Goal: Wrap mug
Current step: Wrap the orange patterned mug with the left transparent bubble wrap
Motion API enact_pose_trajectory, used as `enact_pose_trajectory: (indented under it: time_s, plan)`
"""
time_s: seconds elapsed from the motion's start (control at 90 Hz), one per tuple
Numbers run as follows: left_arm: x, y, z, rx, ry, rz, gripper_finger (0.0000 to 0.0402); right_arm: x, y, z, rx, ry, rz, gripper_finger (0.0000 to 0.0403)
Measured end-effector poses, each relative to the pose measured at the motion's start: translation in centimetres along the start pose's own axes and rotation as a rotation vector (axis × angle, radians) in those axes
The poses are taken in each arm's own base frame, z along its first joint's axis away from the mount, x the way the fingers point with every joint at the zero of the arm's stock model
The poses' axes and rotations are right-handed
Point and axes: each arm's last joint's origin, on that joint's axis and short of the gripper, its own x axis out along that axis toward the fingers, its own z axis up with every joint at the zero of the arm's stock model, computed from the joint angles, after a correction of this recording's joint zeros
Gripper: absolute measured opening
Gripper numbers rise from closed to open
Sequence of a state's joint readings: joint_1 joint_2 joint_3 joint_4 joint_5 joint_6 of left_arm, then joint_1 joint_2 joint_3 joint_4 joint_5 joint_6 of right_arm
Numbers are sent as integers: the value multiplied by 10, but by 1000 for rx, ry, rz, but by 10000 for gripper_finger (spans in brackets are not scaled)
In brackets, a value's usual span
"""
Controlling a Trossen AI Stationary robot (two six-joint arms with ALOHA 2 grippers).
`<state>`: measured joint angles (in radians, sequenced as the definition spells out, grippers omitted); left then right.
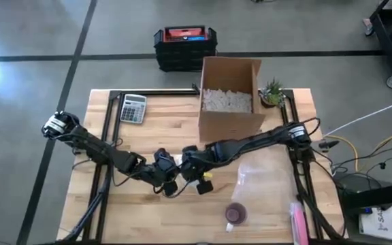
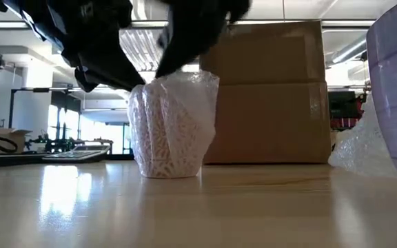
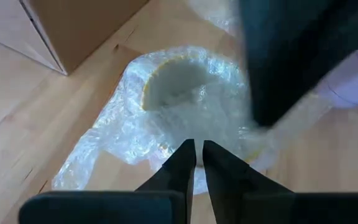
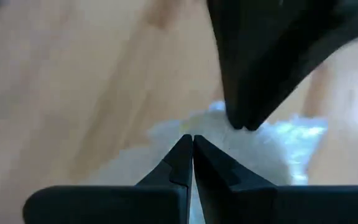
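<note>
At the centre of the high view, slightly toward the bottom, both arms met over the mug [image 2: 173, 127], which stood upright on the wooden table [image 1: 155, 218] already swathed in bubble wrap [image 3: 117, 140]; the low view showed it left of middle, in front of the cardboard box [image 2: 271, 93]. The left pincer [image 3: 199, 158] had its fingers drawn nearly together with only a thin slit between them, tips at the wrap's edge, apparently pinching the film so it would not spring open, though the bite itself was hard to confirm. The right pincer [image 4: 188, 152] was likewise closed down to a hairline, its tips pressed into the crinkled plastic at the top of the bundle, likely gathering loose wrap over the rim; the mug's yellowish rim and pale mouth remained only partly covered in the left wrist view. Holding from two sides probably kept the wrap taut while the excess was tucked. A second, purple mug [image 1: 235, 214] sat on a clear plastic sheet [image 1: 264, 178] lower right in the high view, well apart, and a calculator [image 1: 133, 108] lay at upper left.
</note>
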<state>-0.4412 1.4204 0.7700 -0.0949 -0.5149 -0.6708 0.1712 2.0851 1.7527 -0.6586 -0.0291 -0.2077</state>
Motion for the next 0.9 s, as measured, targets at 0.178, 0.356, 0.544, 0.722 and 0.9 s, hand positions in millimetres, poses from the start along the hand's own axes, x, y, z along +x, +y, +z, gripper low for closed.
enact_pose_trajectory:
  time_s: [0.178,0.356,0.544,0.722,0.9]
  plan:
    - [0,0,0,-3,-4,-3,22,27,-7,-13,7,114,-55,0]
    - [0,-1,1,-7,-9,-8,22,22,-6,-11,-15,111,-33,0]
    - [0,-1,1,-7,-10,-12,22,-27,-5,7,-28,49,-51,0]
    - [0,-1,1,-9,-11,-13,22,-52,-11,16,-29,-27,-80,0]
    - [0,-1,1,-9,-11,-13,22,-8,-12,3,-24,59,-60,0]
